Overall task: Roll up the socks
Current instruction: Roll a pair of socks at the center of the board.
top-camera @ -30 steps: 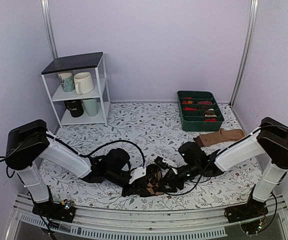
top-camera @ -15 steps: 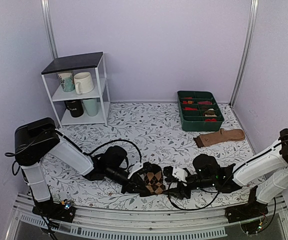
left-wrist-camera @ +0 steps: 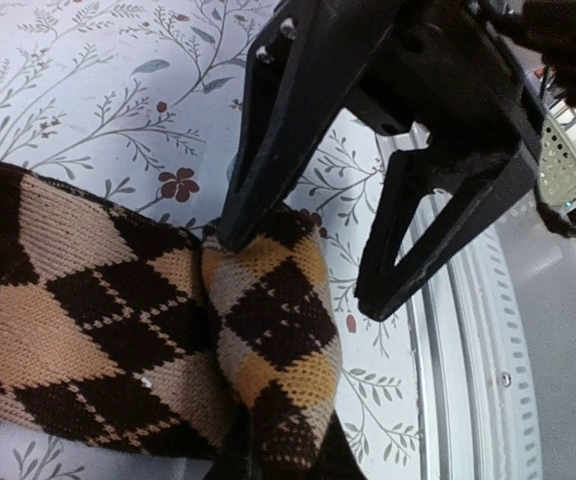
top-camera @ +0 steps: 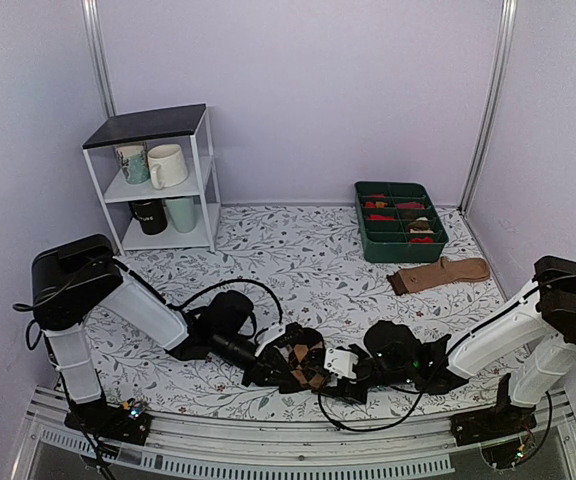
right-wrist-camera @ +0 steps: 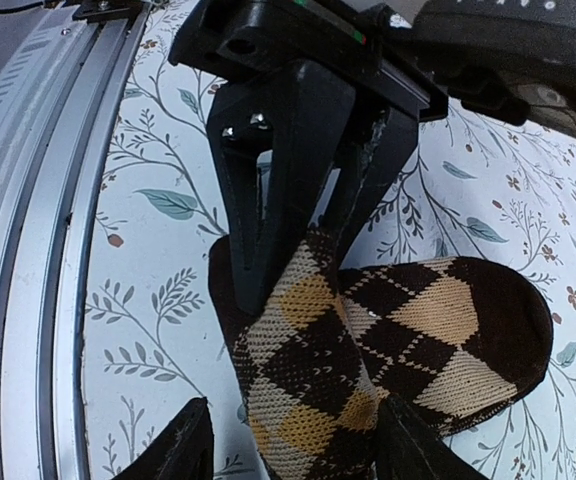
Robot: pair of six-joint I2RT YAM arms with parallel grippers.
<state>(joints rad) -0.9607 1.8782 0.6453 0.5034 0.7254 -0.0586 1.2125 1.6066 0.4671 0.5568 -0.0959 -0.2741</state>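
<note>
Brown-tan argyle knit socks (right-wrist-camera: pixel 368 340), bunched | left gripper (right-wrist-camera: pixel 303 258) clenched on them | right gripper (left-wrist-camera: pixel 301 270) released

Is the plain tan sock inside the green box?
No, the plain tan sock lies flat on the table, just in front of the green box.

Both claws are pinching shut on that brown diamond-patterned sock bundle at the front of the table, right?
Not both. Only the left gripper is shut on the socks; the right gripper is open, its fingers either side of them, as the right wrist view shows.
</note>
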